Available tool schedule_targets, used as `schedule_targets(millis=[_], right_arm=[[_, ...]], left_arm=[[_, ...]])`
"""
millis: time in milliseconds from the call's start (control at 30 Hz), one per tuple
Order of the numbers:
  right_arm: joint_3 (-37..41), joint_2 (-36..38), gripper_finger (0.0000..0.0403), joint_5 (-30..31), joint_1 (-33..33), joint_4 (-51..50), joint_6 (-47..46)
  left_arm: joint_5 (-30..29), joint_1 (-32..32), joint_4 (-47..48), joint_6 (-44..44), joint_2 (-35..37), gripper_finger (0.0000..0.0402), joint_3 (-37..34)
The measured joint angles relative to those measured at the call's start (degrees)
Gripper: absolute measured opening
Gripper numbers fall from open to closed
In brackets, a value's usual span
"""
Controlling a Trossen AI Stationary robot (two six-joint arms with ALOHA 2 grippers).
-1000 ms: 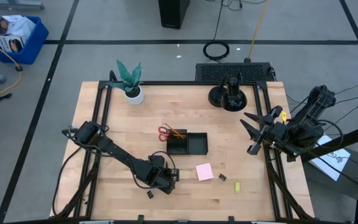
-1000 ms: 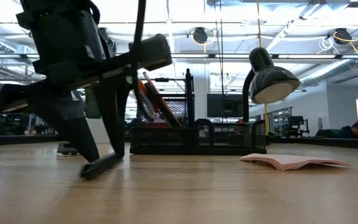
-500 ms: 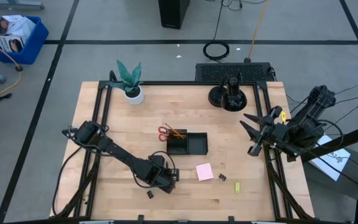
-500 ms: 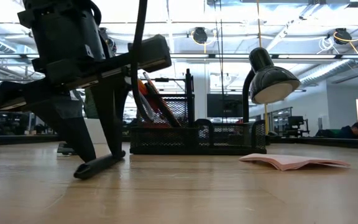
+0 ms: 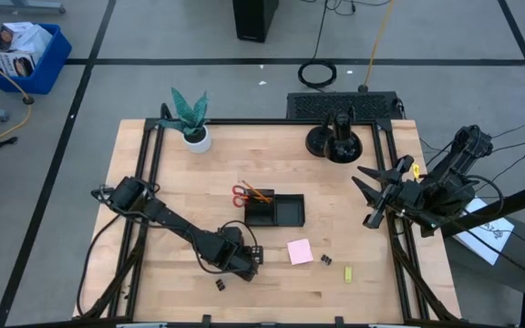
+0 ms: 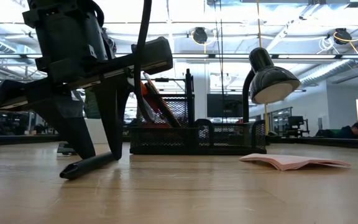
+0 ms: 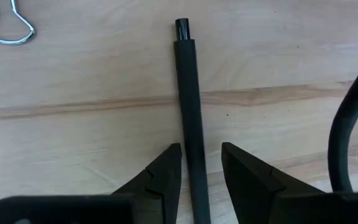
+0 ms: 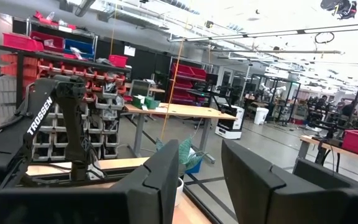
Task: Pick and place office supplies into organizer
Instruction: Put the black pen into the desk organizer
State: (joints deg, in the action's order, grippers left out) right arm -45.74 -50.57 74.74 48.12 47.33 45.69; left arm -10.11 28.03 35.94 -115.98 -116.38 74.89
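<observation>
A black pen lies on the table near its front, left of the middle, with my left gripper part open around it. The black organizer stands mid-table; red-handled scissors and orange pencils lean out of its left end. On the wood lie a pink sticky-note pad, small black binder clips, a further clip and a yellow-green piece. My right gripper hangs raised at the table's right edge, open, nothing between its fingers. My left gripper has the pen's shaft loose between its two fingers, near one end of the pen. The fingers come steeply from above and stand on either side of the pen. The pen lies flat on the table, neither end held.
A potted plant stands at the far left and a black lamp on a round base at the far right. A binder clip's wire loop lies close to one end of the pen. Bare wood lies between the organizer and the front edge.
One end of the pen has slid along the table toward the left edge while the pen lay loose between the fingers of my left gripper, so the pen has swung a little.
</observation>
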Motion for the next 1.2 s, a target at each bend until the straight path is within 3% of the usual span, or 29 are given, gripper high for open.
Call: schedule_targets(millis=[133,467,933,1200], right_arm=[[0.00,-0.01,0.0116,-0.01,0.00,0.00,-0.01],[0.00,0.00,0.0116,-0.01,0.00,0.00,0.00],[0.00,0.00,0.0116,0.04,0.00,0.02,0.00],[0.00,0.00,0.0116,0.09,0.00,0.00,0.00]], left_arm=[[1.07,-0.32,0.61,0.01,-0.04,0.0112,0.00],[0.97,-0.26,0.73,2.78,-0.04,0.0022,-0.07],[-2.68,0.69,1.11,-0.09,0.33,0.0018,0.11],[-4.65,1.73,8.43,-0.07,-0.19,0.0014,4.19]])
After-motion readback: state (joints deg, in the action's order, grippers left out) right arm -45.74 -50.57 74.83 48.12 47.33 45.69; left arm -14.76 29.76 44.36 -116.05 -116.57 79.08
